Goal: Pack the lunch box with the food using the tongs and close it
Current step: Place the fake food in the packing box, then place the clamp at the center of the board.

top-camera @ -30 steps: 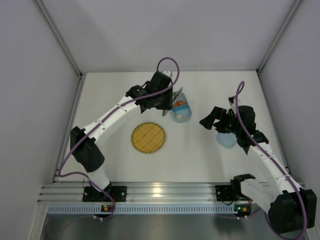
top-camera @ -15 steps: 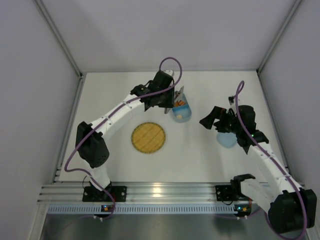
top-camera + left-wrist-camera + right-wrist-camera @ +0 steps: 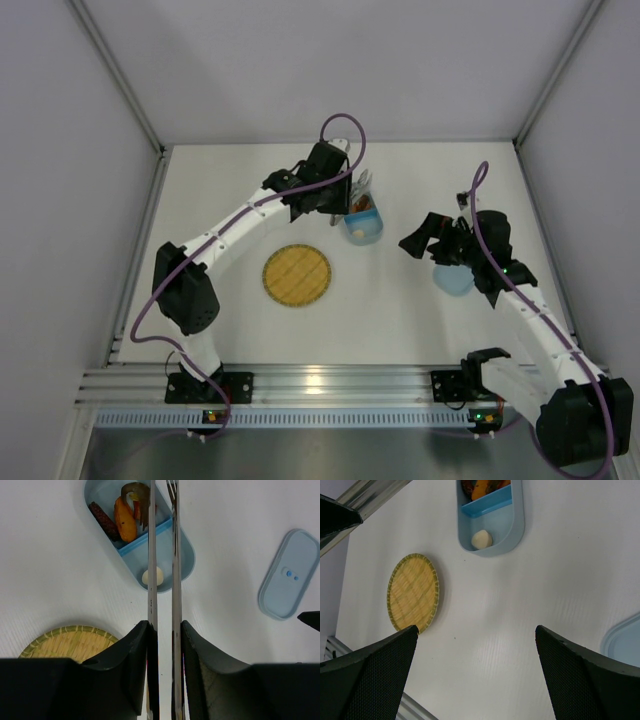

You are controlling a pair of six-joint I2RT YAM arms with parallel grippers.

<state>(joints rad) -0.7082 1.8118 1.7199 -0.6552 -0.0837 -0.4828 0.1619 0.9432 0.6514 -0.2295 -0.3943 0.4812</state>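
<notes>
My left gripper [image 3: 164, 630] is clamped on the tongs [image 3: 173, 580] — their tips are above the back end of the lunch box [image 3: 189, 562]. My right gripper [image 3: 476, 630] stands wide apart.

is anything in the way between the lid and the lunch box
Nothing lies on the table between the lid and the lunch box, but the tongs, held in the left gripper, reach over the box's open top.
</notes>
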